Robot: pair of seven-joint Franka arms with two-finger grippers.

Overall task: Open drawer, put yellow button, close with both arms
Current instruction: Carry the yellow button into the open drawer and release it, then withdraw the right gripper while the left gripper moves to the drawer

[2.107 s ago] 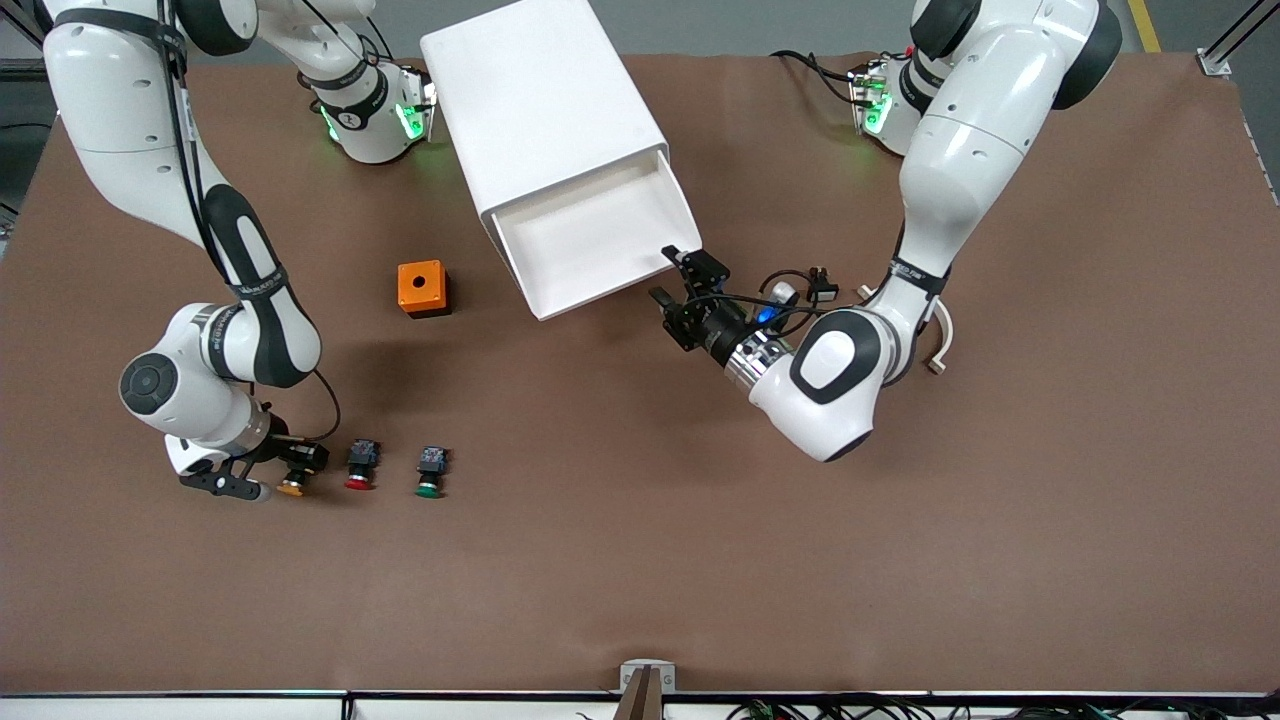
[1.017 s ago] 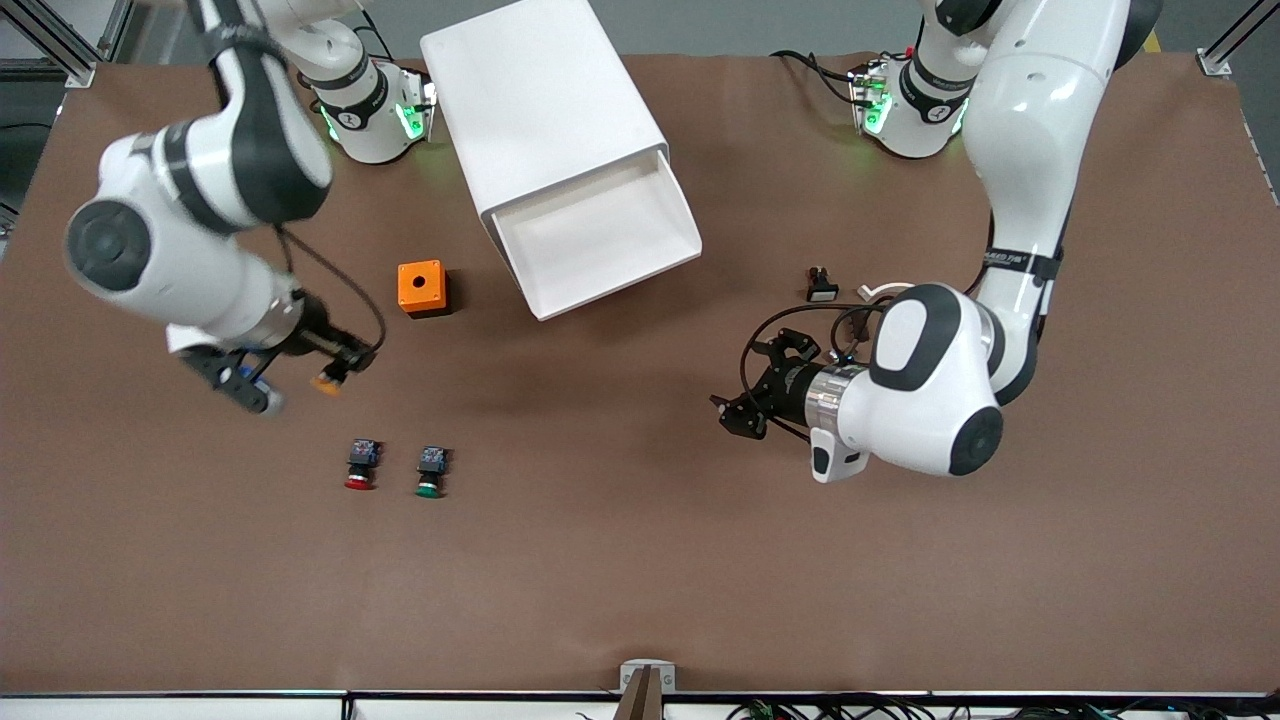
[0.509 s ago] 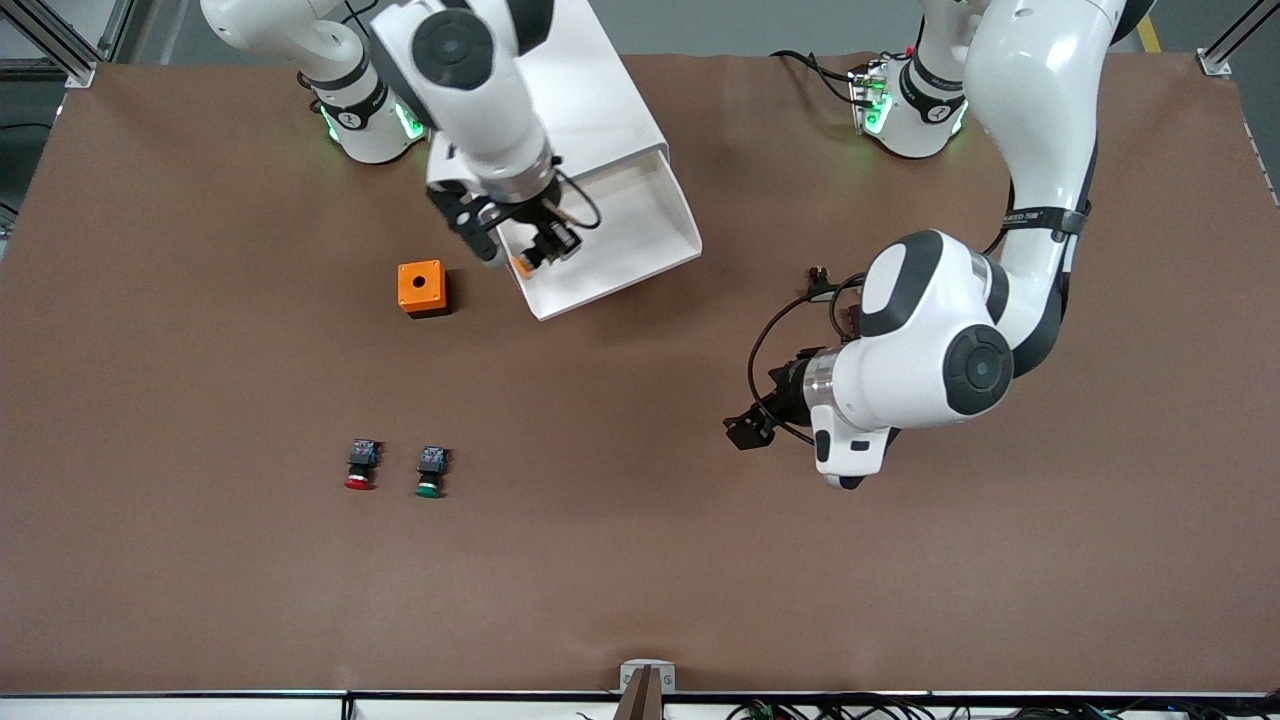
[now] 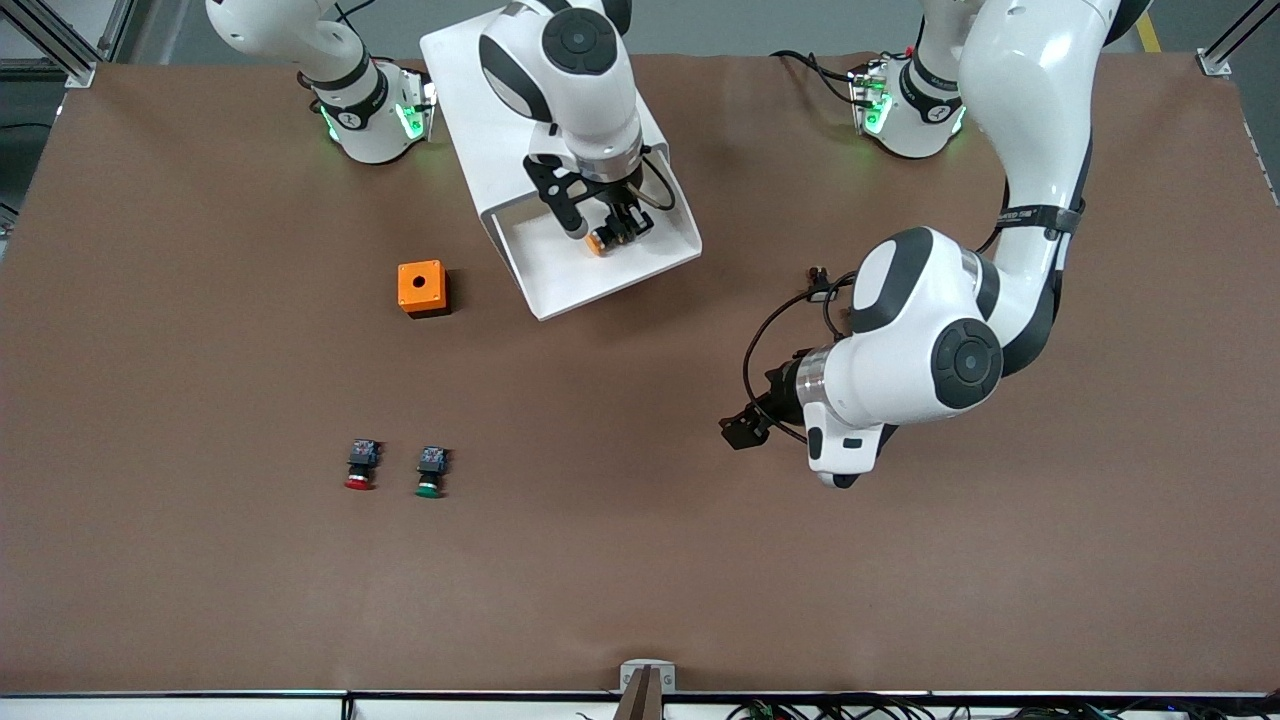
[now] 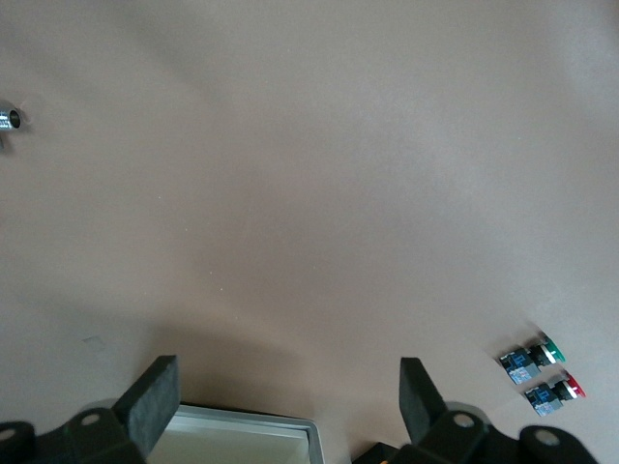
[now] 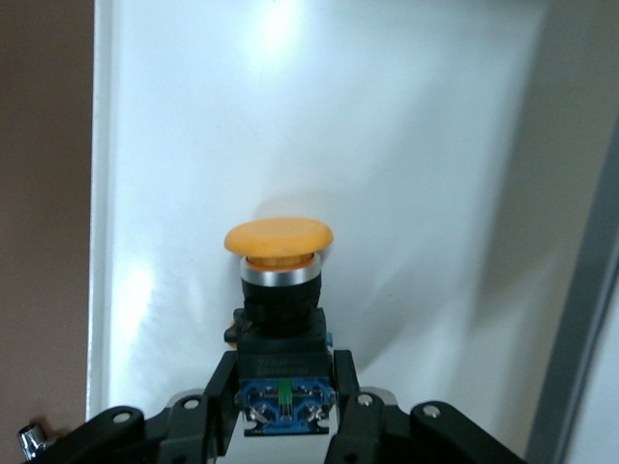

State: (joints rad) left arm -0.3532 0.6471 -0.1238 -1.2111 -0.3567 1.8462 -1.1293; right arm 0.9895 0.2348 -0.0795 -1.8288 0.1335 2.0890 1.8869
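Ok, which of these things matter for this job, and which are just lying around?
In the job: drawer, open; yellow button, in the right gripper over it; left gripper, open, waiting; orange box.
Lying about: red button, green button.

No readable text in any view

The left arm (image 4: 1030, 215) wears a black band with small white lettering, too small to make out. The blue end of the yellow button (image 6: 280, 398) carries tiny markings, also unreadable.
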